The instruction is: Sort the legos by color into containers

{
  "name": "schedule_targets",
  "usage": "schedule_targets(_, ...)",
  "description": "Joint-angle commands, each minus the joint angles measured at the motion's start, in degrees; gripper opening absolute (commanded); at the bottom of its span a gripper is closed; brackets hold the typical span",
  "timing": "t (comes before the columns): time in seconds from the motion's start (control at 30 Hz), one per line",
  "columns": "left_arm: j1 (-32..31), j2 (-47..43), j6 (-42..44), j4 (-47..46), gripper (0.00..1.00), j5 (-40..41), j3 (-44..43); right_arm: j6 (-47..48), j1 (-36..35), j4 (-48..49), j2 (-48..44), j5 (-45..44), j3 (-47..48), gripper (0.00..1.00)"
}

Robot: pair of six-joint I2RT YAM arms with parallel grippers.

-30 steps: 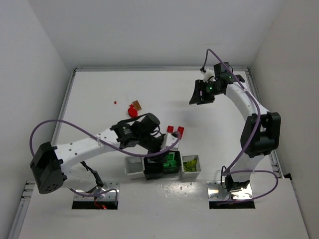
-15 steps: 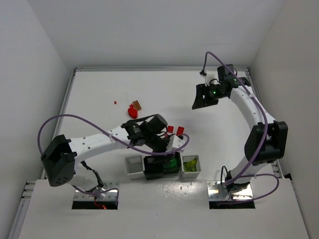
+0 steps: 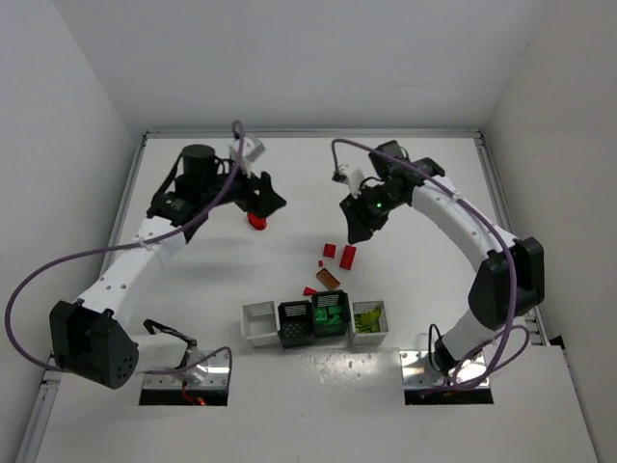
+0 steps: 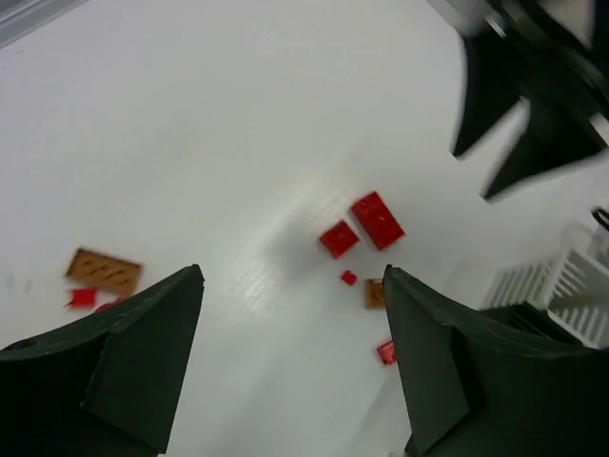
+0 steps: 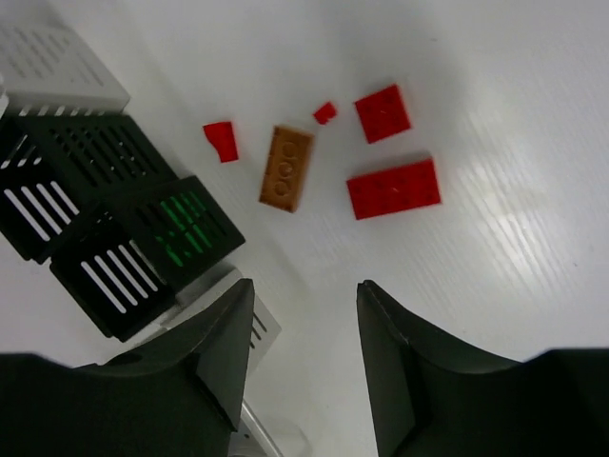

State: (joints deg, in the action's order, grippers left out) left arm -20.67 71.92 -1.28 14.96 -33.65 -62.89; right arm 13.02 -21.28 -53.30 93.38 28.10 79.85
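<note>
Table (image 3: 434,193) is boxed in by white walls (image 3: 87,87) on the left, back and right, with a rail along each edge. I have both arms reaching over the middle, well apart from those walls, and a strip of bare surface lies between the two tools. Left gripper (image 3: 268,201) hovers over the far half, left of centre, with its jaws spread wide and nothing between them. A red lump (image 3: 256,220) lies just beside it, and an orange-brown plate (image 4: 103,270) shows near one finger in its wrist view. Right gripper (image 3: 357,227) hangs above the loose legos, jaws parted, only table visible through the gap, gripping nothing. Under it I note two red bricks (image 5: 393,188) side by side, a tiny red stud (image 5: 324,112), an orange-brown brick (image 5: 286,168) and a small red chip (image 5: 221,141); those last two lie just beside the containers (image 3: 258,339). The row sits toward the near edge. Dark green bricks (image 3: 330,311) lie in the third bin from the left, and yellow-green pieces (image 3: 369,316) in the right white bin. I cannot tell what the other two hold.
</note>
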Motion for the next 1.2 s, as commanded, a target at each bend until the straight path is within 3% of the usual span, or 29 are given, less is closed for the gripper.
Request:
schedule_targets(0.0,6.8,-0.2,-8.7,1.8,0.83,2.6,-1.8,2.7,-6.0,-0.6,-1.4,-4.6,1.1,0.48)
schedule_targets(0.13,11.3,1.5,-8.7,4.0,0.84,5.2,-2.8,1.3,-12.3,0.6,0.4,-7.3,-0.2,0.55)
schedule_targets(0.47,13.0,2.7,-9.8,4.0,0.84,4.6,-2.8,-9.1,-15.6,4.1,11.4,-8.8,3.6,0.58)
schedule_targets(0.8,14.7,3.2,-9.3,3.3,0.84,4.0,-1.2,-7.9,-18.0,3.6,16.6,-9.6,4.3,0.63)
schedule_targets(1.17,15.7,3.2,-11.7,-0.5,0.84,4.0,2.1,-8.6,-19.9,6.0,22.1,-17.6,3.7,0.63)
